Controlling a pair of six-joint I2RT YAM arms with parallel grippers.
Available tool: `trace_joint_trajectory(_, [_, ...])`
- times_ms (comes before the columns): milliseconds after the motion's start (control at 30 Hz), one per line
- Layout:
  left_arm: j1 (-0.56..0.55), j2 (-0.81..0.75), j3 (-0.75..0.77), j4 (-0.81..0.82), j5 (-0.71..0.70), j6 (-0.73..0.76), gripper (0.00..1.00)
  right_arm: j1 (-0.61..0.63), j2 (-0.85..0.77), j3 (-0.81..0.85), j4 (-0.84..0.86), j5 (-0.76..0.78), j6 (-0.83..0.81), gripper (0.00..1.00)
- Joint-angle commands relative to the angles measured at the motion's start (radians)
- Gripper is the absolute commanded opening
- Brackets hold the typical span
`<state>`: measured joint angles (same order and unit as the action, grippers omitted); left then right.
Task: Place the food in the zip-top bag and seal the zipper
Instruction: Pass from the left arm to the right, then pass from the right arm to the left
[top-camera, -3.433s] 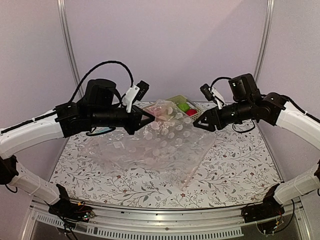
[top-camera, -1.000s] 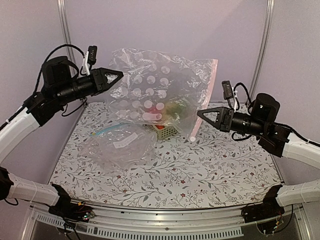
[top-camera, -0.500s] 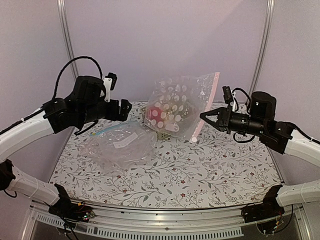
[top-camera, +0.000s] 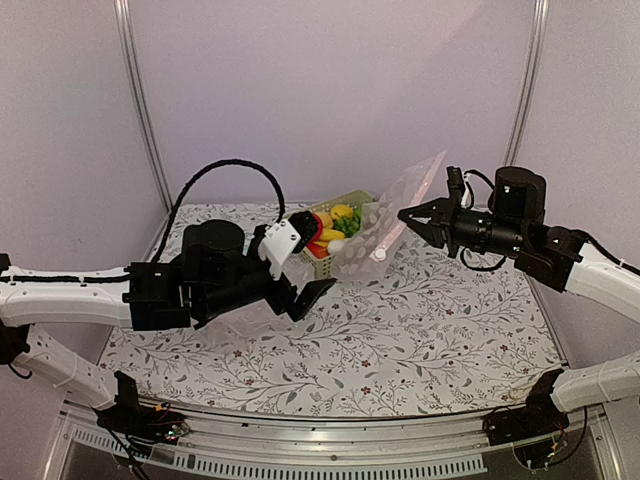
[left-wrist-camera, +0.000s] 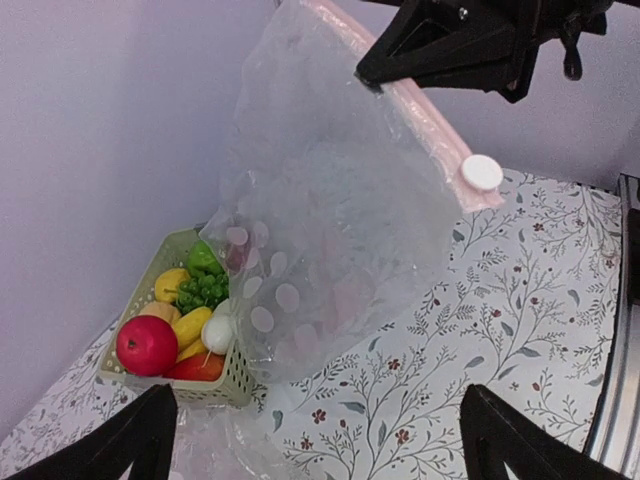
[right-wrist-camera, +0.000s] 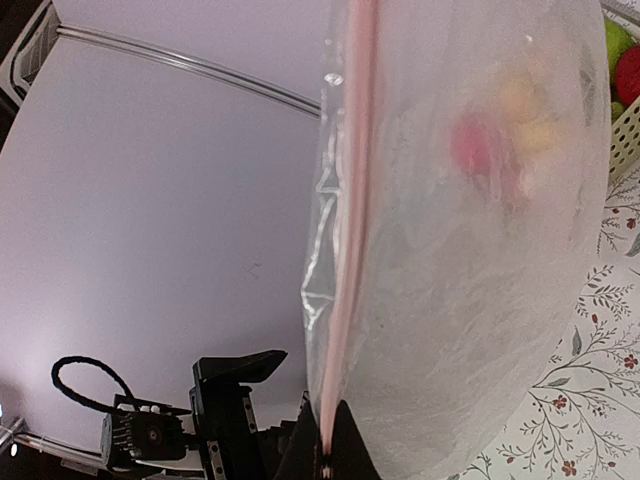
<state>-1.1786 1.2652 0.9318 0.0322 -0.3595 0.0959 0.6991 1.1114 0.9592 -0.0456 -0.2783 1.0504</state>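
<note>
**Bag hangs from right pincer; left pincer spread wide**

At 2 o'clock above the table (top-camera: 430, 330), the right gripper (top-camera: 405, 214) is pinched tight on the pink zipper (left-wrist-camera: 420, 105) of the zip-top bag (top-camera: 385, 225). The slider (left-wrist-camera: 481, 172) sits at the strip's lower end. The bag's bottom edge hangs just beside the basket (left-wrist-camera: 215, 385) of food (left-wrist-camera: 185, 320) at 12 o'clock. The left gripper (top-camera: 305, 262) gapes wide above the middle of the table, and flowered tabletop shows between it and the bag.

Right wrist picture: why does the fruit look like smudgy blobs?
Right wrist: the bag hangs right at the lens, so the fruit behind shows through it as soft blobs. Left wrist: the same fruit looks sharp in its basket.
</note>
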Motion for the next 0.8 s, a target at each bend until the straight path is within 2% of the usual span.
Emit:
trace_joint_trajectory(0, [-0.027,0.06,0.007,0.235,0.062,0.128,1.0,0.002,0.034,0.041,-0.02,0.008,0.105,0.0])
trace_joint_trajectory(400, [-0.035,0.218,0.131,0.3,0.169,0.115,1.0,0.002,0.031,0.066,-0.028,0.023,0.143,0.0])
trace_joint_trajectory(500, [-0.035,0.241,0.151,0.312,0.157,0.095,0.99,0.001,0.025,0.062,-0.03,0.028,0.143,0.0])
trace_joint_trajectory(533, [-0.035,0.248,0.16,0.309,0.148,0.09,0.97,0.001,0.022,0.062,-0.03,0.031,0.143,0.0])
trace_joint_trajectory(700, [-0.035,0.278,0.205,0.268,0.121,0.078,0.73,0.001,0.016,0.065,-0.037,0.032,0.144,0.0])
trace_joint_trajectory(767, [-0.035,0.285,0.209,0.26,0.122,0.076,0.67,0.001,0.013,0.069,-0.041,0.032,0.144,0.0])
